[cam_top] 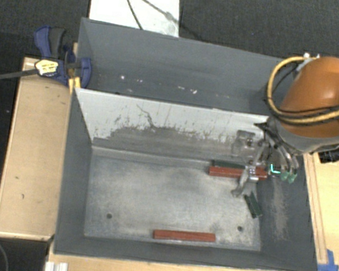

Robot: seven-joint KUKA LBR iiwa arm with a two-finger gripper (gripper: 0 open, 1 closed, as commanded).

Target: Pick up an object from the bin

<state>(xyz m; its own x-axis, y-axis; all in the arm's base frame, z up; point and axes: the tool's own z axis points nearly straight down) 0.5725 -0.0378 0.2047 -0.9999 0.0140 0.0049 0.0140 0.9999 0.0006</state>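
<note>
My gripper (249, 174) hangs low at the right rear of the bin, below the orange dome on the wrist. It is right over the right end of a red-brown flat bar (224, 170), which lies along the foot of the bin's back wall. The gripper's metal parts cover that end of the bar, so I cannot tell whether it is gripped. A small dark green piece (252, 206) lies on the floor just in front of the gripper, slightly to its right.
A second red-brown bar (184, 235) lies flat near the front edge of the bin's floor, well apart from the gripper. The back wall rises steeply just behind the gripper, and the right wall slopes close beside it.
</note>
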